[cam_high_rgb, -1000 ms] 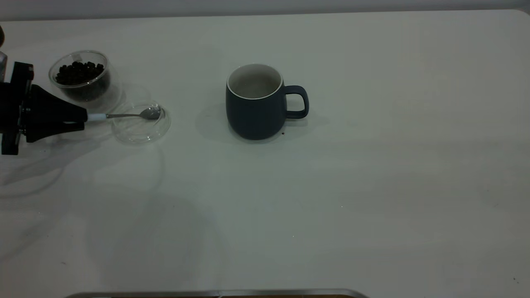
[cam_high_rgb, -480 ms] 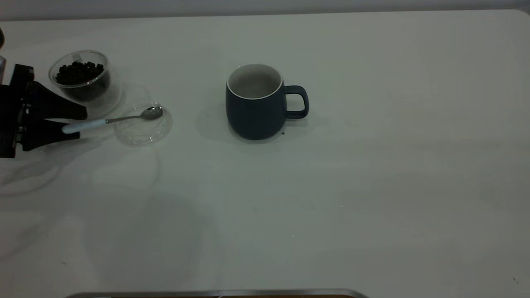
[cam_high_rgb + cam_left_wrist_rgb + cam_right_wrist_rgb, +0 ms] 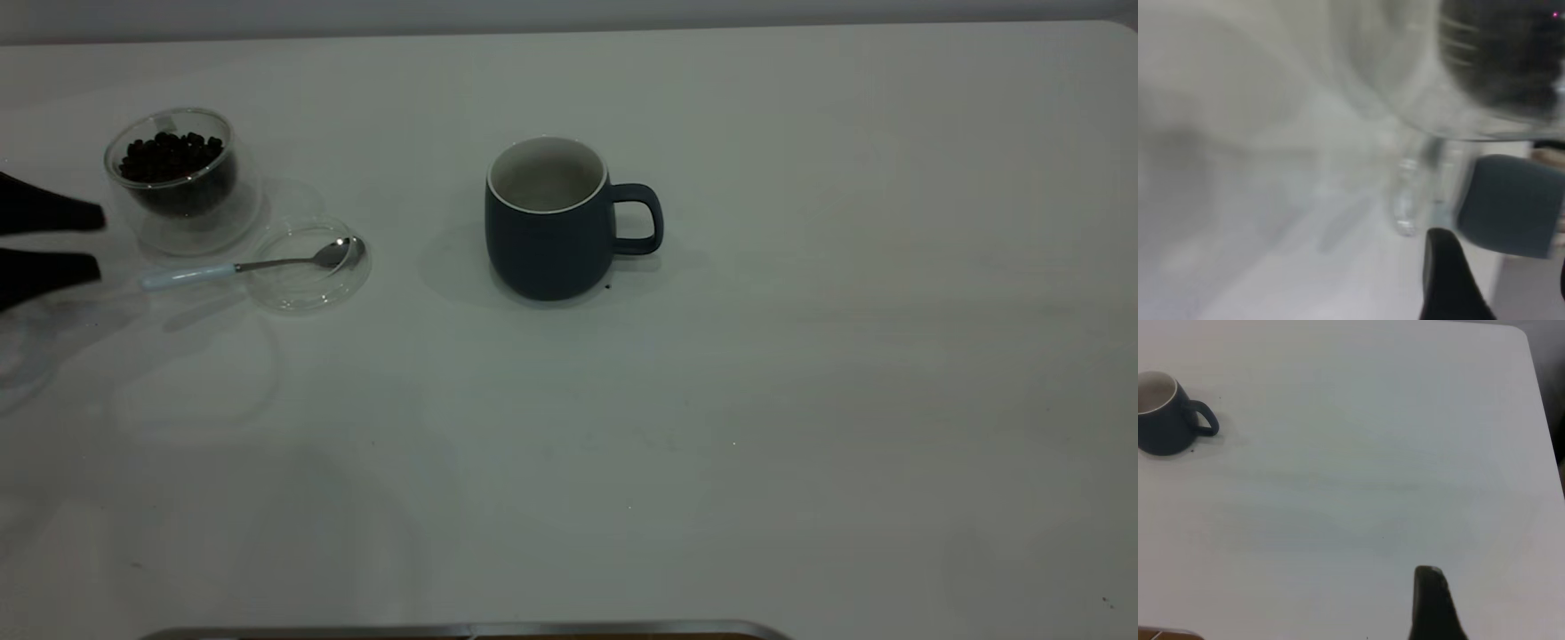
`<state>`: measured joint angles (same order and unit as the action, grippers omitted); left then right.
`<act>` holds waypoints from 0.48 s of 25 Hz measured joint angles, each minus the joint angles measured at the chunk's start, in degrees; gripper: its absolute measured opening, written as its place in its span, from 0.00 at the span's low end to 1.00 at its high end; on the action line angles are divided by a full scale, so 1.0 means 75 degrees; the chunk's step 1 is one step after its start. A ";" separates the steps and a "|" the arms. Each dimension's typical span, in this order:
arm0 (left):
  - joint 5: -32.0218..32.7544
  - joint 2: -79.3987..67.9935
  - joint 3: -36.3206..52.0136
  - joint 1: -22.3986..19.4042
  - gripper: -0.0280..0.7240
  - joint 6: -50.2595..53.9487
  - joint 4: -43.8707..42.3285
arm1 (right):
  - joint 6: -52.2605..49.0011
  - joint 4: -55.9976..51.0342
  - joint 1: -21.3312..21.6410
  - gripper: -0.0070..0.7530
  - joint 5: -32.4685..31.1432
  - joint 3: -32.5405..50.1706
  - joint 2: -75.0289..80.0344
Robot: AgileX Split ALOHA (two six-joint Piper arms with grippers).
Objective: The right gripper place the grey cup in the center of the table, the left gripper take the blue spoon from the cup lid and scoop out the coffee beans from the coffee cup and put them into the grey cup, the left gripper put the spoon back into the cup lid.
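On the white table, the left gripper is sitting at the left edge of the exterior view, its two black fingers spread with a clear gap between them and nothing pinched. Just beyond the fingertips, the spoon is lying free: its pale handle is sticking out above the tabletop and pointing toward the gripper, while its metal bowl is sitting inside the lid, the neck crossing the lid's rim. The glass cup is standing upright just behind the lid and beside the gripper, holding a heap of beans. The mug is standing upright near the table's middle, well apart from the glassware, with its handle turned toward the right side; the interior is showing pale, and its contents cannot be told. A single dark speck is lying at the mug's base. In the right wrist view, one dark finger of the right gripper is hanging over bare tabletop, far from the mug; that pincer is spread.
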<state>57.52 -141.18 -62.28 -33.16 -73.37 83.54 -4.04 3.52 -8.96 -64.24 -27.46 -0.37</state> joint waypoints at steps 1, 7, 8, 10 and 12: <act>0.0300 0.0000 0.0000 -0.0101 0.66 0.0006 0.0000 | 0.0000 0.0000 0.0000 0.67 0.0000 0.0000 0.0000; 0.0878 0.0579 0.0000 -0.0222 0.66 0.0033 -0.0160 | 0.0000 0.0000 0.0000 0.67 0.0000 0.0000 0.0000; 0.0887 0.0816 0.0000 -0.0181 0.66 0.0060 -0.0296 | 0.0000 0.0000 0.0000 0.67 0.0000 0.0000 0.0000; 0.0929 0.1399 0.0000 -0.0085 0.65 0.0198 -0.0500 | 0.0000 0.0000 0.0000 0.67 0.0000 0.0000 0.0000; 0.0980 0.2030 0.0000 0.0034 0.63 0.0419 -0.0732 | 0.0000 0.0000 0.0000 0.67 0.0000 0.0000 0.0000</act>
<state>64.87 -125.96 -62.28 -32.91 -70.23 78.05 -4.04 3.52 -8.96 -64.24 -27.46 -0.37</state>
